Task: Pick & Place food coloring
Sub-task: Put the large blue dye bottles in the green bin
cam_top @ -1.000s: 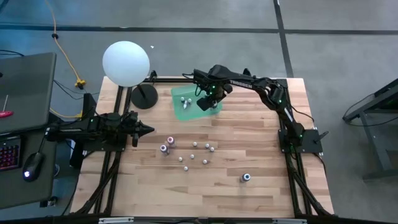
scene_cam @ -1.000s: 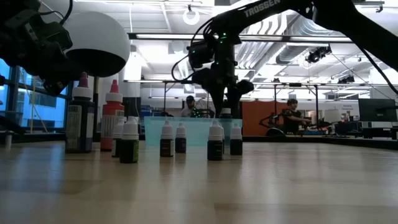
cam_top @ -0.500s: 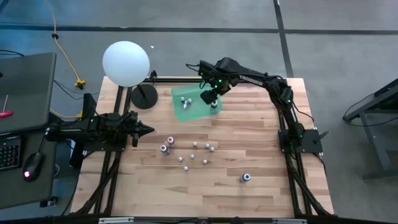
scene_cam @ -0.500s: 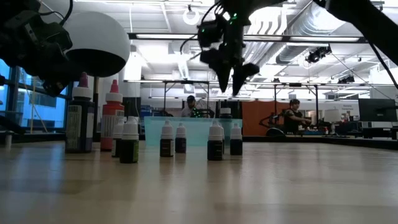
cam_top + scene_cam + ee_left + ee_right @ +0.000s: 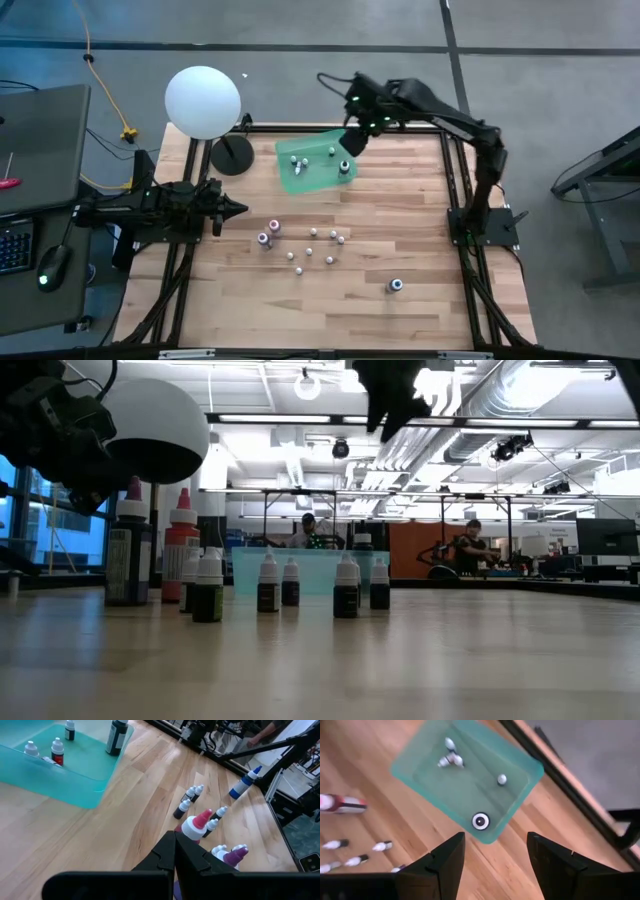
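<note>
Food coloring bottles well apart from raised, empty right hand.

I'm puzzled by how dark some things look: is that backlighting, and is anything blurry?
Low view: bright ceiling lights behind turn the right gripper into a silhouette. Right wrist view: the green tray is slightly blurred, the near fingers sharp. High view: even light, faint shadows.

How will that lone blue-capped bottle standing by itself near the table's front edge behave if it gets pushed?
The lone blue-capped bottle stands upright, taller than wide, so a push near the cap would probably tip it. It looks round, so once down it may roll across the smooth wooden table. It is probably light.
</note>
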Available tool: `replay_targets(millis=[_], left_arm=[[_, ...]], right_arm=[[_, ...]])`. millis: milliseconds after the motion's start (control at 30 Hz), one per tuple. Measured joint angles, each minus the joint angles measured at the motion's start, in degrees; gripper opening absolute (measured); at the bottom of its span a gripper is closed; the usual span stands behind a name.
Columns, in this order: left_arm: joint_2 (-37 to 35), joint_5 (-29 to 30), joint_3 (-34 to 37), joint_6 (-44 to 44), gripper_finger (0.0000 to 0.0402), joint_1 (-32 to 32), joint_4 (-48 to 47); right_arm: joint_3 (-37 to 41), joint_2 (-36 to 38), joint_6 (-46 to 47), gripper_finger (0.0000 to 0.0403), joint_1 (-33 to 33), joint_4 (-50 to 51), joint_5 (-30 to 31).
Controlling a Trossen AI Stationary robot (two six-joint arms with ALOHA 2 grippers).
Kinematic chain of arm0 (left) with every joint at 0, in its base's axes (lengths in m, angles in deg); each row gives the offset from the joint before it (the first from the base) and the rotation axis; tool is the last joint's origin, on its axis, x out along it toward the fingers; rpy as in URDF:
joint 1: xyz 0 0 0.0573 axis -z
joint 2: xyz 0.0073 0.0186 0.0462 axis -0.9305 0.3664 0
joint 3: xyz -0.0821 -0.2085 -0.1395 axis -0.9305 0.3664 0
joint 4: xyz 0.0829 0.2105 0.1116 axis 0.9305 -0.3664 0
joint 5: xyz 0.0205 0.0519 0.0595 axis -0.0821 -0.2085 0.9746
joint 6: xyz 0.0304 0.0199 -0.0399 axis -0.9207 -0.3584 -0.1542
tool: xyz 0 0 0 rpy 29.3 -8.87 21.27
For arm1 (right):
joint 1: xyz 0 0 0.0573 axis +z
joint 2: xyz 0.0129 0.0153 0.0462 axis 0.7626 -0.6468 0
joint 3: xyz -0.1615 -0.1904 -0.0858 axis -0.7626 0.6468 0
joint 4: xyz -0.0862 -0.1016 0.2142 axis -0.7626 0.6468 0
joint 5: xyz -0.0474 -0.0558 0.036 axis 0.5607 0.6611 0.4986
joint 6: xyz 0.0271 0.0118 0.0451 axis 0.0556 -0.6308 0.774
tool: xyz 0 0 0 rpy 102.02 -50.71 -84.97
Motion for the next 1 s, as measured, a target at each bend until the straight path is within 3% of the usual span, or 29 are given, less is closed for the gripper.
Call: replay_targets(millis=[200, 400, 700, 1000], left_arm=[[0.0, 0.0, 0.0, 0.0, 0.0, 0.0, 0.0], [0.0, 0.0, 0.0, 0.0, 0.0, 0.0, 0.0], [0.0, 0.0, 0.0, 0.0, 0.0, 0.0, 0.0], [0.0, 0.0, 0.0, 0.0, 0.0, 0.0, 0.0]], right_arm=[[0.0, 9.5, -1.3, 0.0206, 1.0, -0.4, -3.6], [0.0, 18.2, 0.2, 0.0206, 5.4, -0.3, -2.5], [0.1, 24.8, 12.8, 0.0206, 16.8, 12.9, 0.5], [8.4, 29.3, 27.5, 0.0206, 30.3, 11.3, -2.3]])
